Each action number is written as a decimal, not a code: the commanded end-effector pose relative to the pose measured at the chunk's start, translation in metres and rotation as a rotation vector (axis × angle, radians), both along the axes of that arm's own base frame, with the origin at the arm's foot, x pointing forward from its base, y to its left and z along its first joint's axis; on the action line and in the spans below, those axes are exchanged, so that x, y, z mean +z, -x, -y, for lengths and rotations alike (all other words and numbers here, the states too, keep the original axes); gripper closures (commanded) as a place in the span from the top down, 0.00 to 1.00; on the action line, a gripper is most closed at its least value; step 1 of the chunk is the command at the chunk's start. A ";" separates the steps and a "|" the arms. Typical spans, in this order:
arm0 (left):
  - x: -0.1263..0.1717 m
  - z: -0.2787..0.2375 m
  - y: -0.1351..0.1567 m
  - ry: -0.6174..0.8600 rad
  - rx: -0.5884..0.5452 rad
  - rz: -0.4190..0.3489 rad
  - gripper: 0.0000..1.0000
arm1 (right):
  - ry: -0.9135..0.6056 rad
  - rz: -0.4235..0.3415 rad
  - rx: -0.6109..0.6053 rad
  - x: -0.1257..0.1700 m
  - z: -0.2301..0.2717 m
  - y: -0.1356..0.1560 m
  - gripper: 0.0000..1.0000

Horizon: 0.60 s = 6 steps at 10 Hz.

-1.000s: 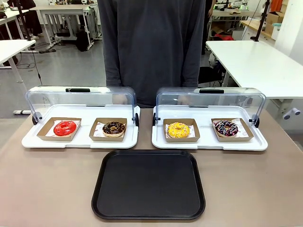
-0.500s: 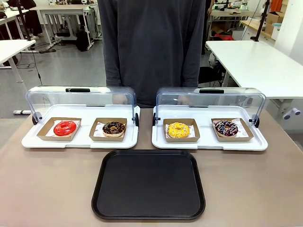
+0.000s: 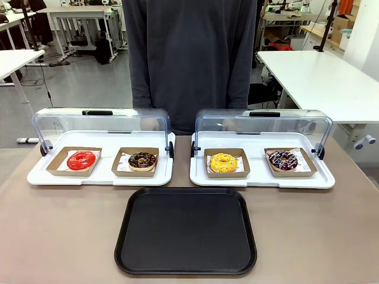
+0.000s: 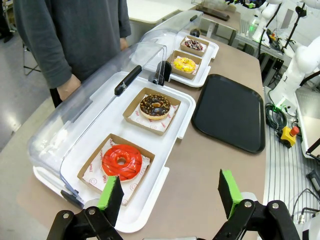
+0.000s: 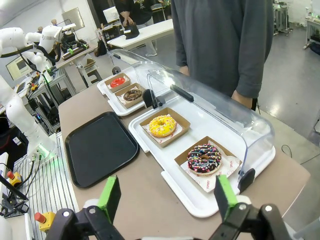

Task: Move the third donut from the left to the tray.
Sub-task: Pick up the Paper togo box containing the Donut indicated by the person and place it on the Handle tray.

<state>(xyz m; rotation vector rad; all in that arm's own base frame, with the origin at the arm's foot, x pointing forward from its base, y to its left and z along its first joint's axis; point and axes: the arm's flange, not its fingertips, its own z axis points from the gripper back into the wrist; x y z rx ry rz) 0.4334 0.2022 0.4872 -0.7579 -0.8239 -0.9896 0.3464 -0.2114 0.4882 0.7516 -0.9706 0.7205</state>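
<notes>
Front view: nothing has moved since the earlier frames. The third donut point(image 3: 223, 161) sits in its cardboard holder point(image 3: 243, 172) on the right-hand white tray point(image 3: 260, 180), near the surface's far edge, with the clear lid point(image 3: 263, 127) open behind it. The black tray point(image 3: 185, 231) lies mid-surface at the near edge. A person point(image 3: 189, 59) stands beyond the far edge. The left pincer point(image 4: 170, 192) and right pincer point(image 5: 167, 197) are spread wide, holding nothing.

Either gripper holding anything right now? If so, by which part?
Nothing is held. Left gripper and right gripper are both open, with nothing between the pads. The third donut sits untouched, apart from both.
</notes>
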 end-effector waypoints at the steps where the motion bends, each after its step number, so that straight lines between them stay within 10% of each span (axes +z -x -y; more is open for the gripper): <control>1: 0.000 0.000 0.001 -0.002 -0.002 -0.007 1.00 | -0.015 0.027 0.002 0.002 0.000 -0.002 1.00; 6: 0.000 0.000 0.001 -0.002 -0.002 -0.007 1.00 | -0.015 0.027 0.002 0.002 0.000 -0.002 1.00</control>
